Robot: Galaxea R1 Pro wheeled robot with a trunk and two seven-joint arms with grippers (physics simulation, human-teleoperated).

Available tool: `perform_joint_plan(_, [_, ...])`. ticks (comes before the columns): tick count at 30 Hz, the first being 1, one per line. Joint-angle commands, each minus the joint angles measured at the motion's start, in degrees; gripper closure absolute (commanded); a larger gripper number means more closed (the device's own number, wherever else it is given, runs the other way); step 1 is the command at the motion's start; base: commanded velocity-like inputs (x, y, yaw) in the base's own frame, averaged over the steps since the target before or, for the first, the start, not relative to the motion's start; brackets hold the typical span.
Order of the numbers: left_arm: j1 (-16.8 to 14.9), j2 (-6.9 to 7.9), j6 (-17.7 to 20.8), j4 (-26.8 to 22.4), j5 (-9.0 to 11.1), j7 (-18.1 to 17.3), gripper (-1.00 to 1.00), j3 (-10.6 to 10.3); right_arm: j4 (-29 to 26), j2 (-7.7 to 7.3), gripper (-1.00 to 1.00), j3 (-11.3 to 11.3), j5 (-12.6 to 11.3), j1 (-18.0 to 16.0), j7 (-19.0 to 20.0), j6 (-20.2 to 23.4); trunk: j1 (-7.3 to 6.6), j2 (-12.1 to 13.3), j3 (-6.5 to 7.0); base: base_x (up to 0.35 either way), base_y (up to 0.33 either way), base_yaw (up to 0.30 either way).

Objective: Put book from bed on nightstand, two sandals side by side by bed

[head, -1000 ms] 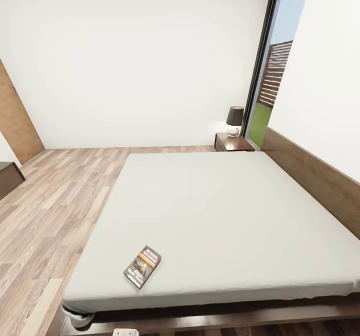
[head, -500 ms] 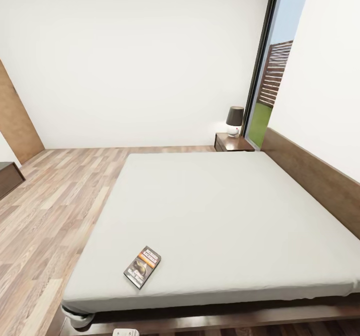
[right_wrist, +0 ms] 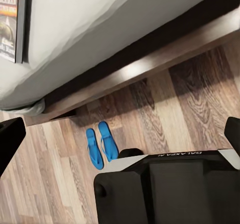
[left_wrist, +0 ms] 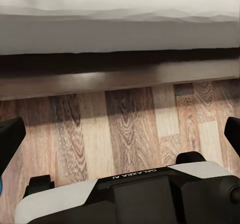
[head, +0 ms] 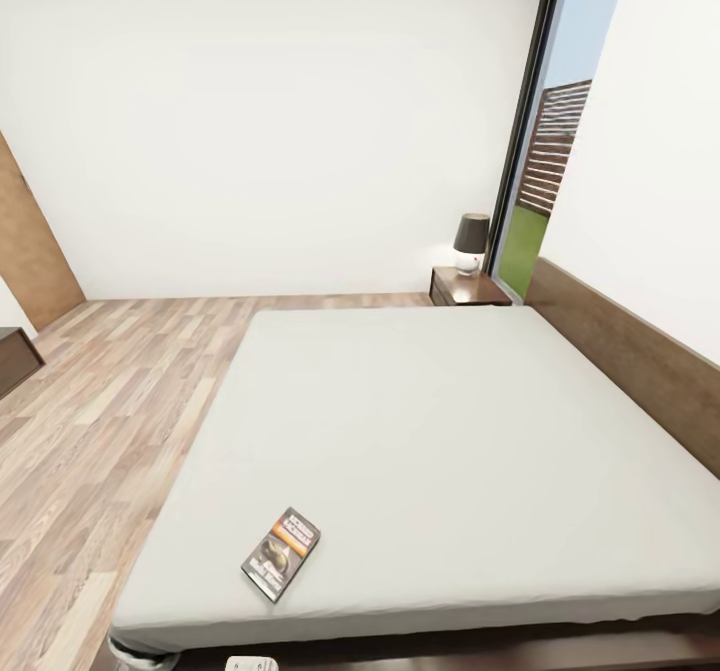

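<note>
step: reach for book | book point(head: 281, 554) flat on bed point(head: 430, 421), near-left corner | nightstand point(head: 468, 286) far right by headboard | sandals point(right_wrist: 101, 145) paired beside bed | left gripper point(left_wrist: 120, 134), right gripper point(right_wrist: 120, 134) jaws spread, empty | approach low, pinch book's edge

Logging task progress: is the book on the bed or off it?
On it. The book lies flat on the bed, near its foot corner, untouched.

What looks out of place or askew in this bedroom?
Only the book: it lies askew near the bed's foot corner, not on the nightstand. The two sandals lie side by side on the floor beside the bed.
</note>
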Motion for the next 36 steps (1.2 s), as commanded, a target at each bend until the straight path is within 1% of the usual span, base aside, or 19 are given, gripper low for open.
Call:
perform_joint_plan(1, [-0.05,0.00,-0.14,0.06,-0.28,-0.18,-1.00,0.46,0.19,-0.04,-1.00,-0.22,0.11,-0.09,0.15,-0.19,0.04,-0.12,-0.12,0.036,0.000,0.000])
perform_joint_plan(7, [-0.05,0.00,-0.14,0.06,-0.28,-0.18,-1.00,0.46,0.19,-0.04,-1.00,-0.22,0.11,-0.09,0.15,-0.19,0.04,-0.12,-0.12,0.023,0.000,0.000])
perform_joint_plan(14, [-0.05,0.00,-0.14,0.06,-0.28,-0.18,-1.00,0.46,0.19,-0.04,-1.00,-0.22,0.11,-0.09,0.23,-0.19,0.04,-0.12,-0.15,0.199,0.000,0.000])
perform_joint_plan(36, [-0.05,0.00,-0.14,0.13,-0.28,-0.18,-1.00,0.46,0.11,-0.04,-1.00,-0.22,0.15,-0.09,0.20,-0.19,0.04,-0.12,-2.06,0.006,0.000,0.000])
